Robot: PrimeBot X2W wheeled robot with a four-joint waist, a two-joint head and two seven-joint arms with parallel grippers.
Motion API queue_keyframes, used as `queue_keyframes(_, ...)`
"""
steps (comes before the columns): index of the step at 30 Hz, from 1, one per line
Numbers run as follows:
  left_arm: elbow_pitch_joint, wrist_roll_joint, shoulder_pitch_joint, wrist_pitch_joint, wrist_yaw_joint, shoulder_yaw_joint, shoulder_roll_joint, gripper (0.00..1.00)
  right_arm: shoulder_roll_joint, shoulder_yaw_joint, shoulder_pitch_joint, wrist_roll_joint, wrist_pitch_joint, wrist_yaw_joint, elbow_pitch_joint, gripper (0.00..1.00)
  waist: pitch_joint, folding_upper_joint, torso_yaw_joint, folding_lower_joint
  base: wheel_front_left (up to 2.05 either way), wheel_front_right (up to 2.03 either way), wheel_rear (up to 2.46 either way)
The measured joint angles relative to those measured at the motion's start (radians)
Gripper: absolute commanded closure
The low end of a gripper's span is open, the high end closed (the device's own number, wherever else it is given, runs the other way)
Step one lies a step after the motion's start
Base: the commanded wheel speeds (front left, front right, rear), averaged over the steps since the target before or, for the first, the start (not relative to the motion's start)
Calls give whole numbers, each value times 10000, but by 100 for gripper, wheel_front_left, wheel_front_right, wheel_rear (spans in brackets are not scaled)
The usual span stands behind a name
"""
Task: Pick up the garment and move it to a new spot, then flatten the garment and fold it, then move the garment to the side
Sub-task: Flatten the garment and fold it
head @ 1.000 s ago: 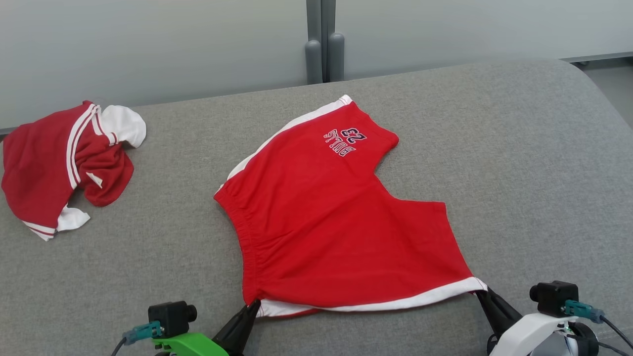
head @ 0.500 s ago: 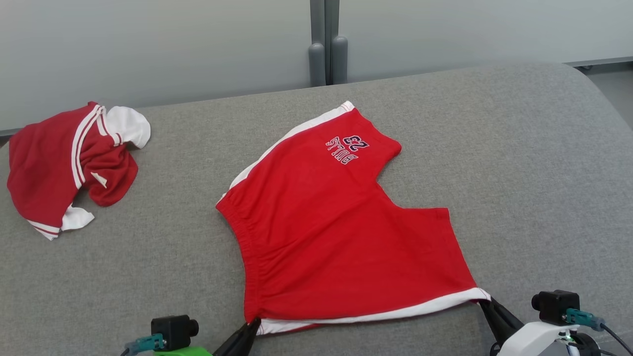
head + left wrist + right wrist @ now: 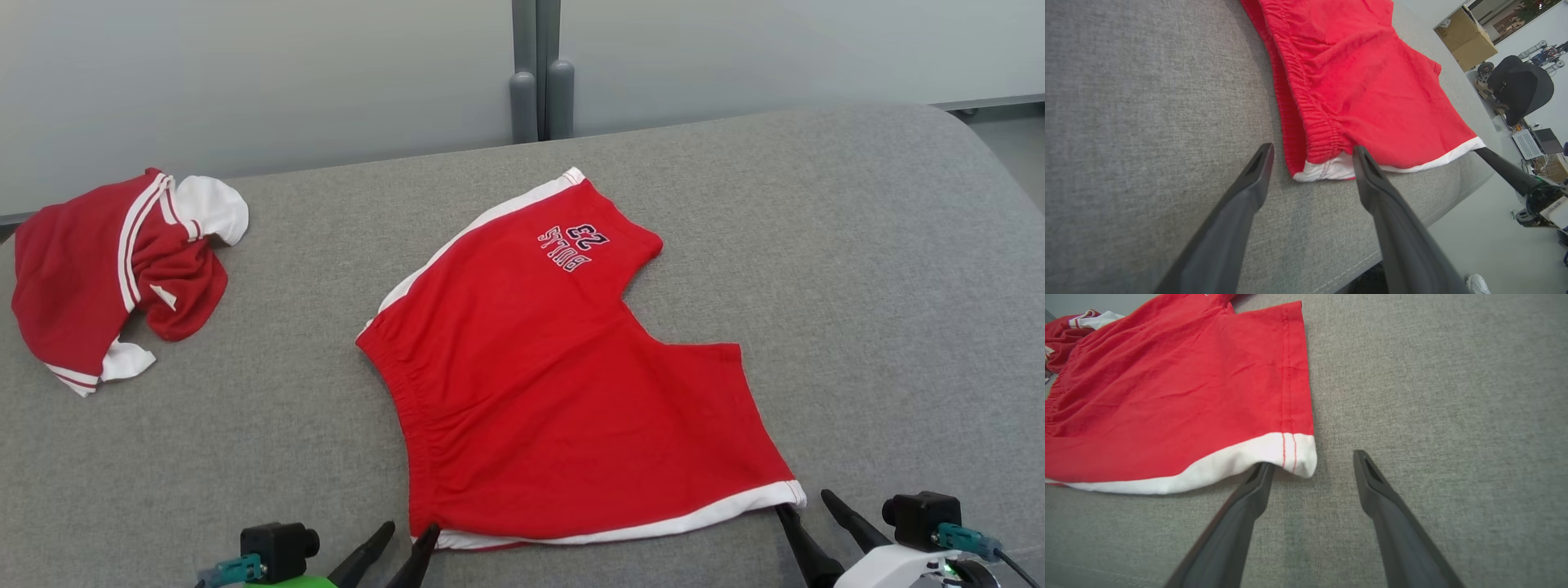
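Head view: red shorts flat, mid grey fabric surface. Left end effector, right end effector both spread, empty, at near hem corners. Risk: fingertip touching hem snags on pull-back, drags corner, rumples cloth before fold.

In the head view the bottom edge cuts off the left gripper and the right gripper just behind their jaws. In the right wrist view the tip of one jaw is hidden under the white hem corner of the red shorts, and the crumpled red-and-white garment far beyond the jaws is clipped by the picture's corner. In the left wrist view one jaw covers part of the shorts' white corner; whether it touches the cloth cannot be told.
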Motion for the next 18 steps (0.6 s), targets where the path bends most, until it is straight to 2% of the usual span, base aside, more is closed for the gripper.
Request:
queue_keyframes(11, -483, 130, -3, -757, 0, 472, 98, 0, -740, -274, 355, -374, -107, -35, -387, 0, -70, 0, -122, 0, 0, 0, 0)
queue_keyframes(18, -988, 731, -137, -1137, 69, 773, 10, 0, -1099, -922, 174, -522, -201, -420, -1170, 0, -341, 0, -253, 0, 0, 0, 0)
